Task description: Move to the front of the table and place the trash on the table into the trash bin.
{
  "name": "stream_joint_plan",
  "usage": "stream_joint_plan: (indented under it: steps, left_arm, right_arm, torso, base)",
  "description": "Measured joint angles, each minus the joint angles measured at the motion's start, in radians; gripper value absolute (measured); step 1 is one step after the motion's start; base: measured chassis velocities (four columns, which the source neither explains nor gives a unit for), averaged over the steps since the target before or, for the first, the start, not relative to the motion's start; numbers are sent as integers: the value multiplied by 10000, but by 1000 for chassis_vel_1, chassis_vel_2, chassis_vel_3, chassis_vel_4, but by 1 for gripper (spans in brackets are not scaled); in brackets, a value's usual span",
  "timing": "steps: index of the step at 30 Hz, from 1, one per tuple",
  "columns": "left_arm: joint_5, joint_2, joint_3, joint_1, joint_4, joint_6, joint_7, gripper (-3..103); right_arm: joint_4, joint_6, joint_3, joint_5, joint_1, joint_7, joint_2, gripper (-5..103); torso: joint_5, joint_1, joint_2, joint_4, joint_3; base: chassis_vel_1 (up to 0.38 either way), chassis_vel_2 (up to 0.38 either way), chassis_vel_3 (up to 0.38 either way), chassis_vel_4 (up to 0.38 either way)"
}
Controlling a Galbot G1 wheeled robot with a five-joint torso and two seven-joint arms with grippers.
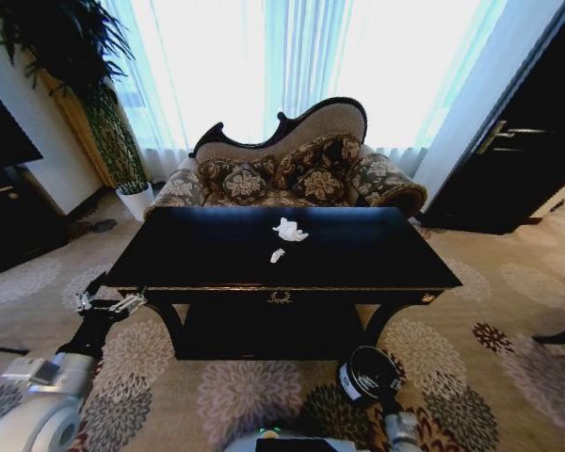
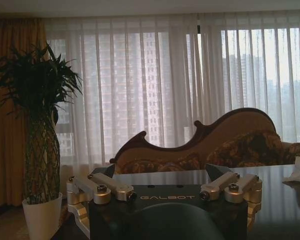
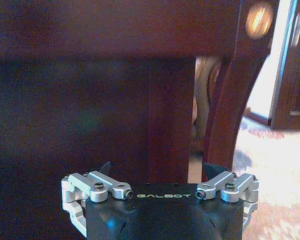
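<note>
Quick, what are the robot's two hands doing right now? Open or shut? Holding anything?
Left gripper: open, holding nothing, near the table's left front corner.
Right gripper: open, holding nothing, low by the table's front leg.

A patterned floral sofa with a dark curved frame [image 1: 292, 165] backs onto bright sheer white curtains [image 1: 292, 56]; flower-patterned carpet [image 1: 235, 395] covers the floor, beside a tall potted plant in a white pot [image 2: 40, 150].

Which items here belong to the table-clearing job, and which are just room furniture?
Job:
table
larger white paper wad
smaller white paper wad
trash bin on the carpet below the table's front

Not the job:
sofa
potted plant
dark door
</note>
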Motion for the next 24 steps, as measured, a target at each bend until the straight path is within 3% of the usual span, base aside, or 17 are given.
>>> stream_joint_plan:
  steps: [12, 17, 24]
  left_arm:
    - [0, 0, 0, 0, 0, 0, 0, 100]
    - [0, 0, 0, 1, 0, 0, 0, 100]
    - [0, 0, 0, 0, 0, 0, 0, 100]
  right_arm:
    - [3692, 191, 1403, 55, -2025, 183, 285, 100]
    - [5004, -301, 2030, 508, -2363, 245, 176, 100]
    - [7102, -2226, 2485, 1284, -2119, 593, -390, 100]
  torso:
    - [7, 1, 0, -3, 1]
    - [6, 0, -1, -2, 2]
    - [2, 1, -1, -1, 2]
  base:
    - [0, 0, 0, 0]
    - [0, 0, 0, 0]
    - [0, 0, 0, 0]
